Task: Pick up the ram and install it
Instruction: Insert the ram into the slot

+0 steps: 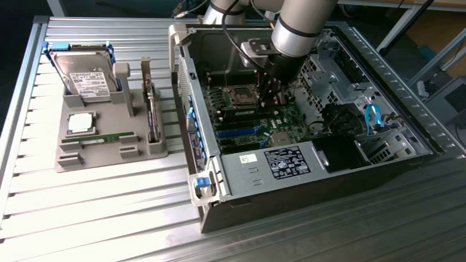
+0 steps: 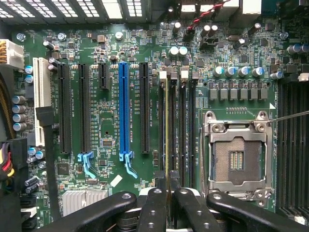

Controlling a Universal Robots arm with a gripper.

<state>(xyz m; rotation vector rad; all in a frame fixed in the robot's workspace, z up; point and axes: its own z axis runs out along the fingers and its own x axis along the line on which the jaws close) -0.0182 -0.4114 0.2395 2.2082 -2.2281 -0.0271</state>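
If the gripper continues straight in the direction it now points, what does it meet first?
The gripper points down at the motherboard. The ram it clamps would touch first, probably on the black memory slots; the gap above them is unclear.

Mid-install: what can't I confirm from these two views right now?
- Seating depth, wrist view: the ram is seen edge-on, so the stick itself hides its bottom edge against the memory slots.
- Near-end slot latches, wrist view: covered by the fingers.
- Ram-to-slot contact, exterior view: the arm stands in front of it.
- Ram label and chips: cannot be seen edge-on.
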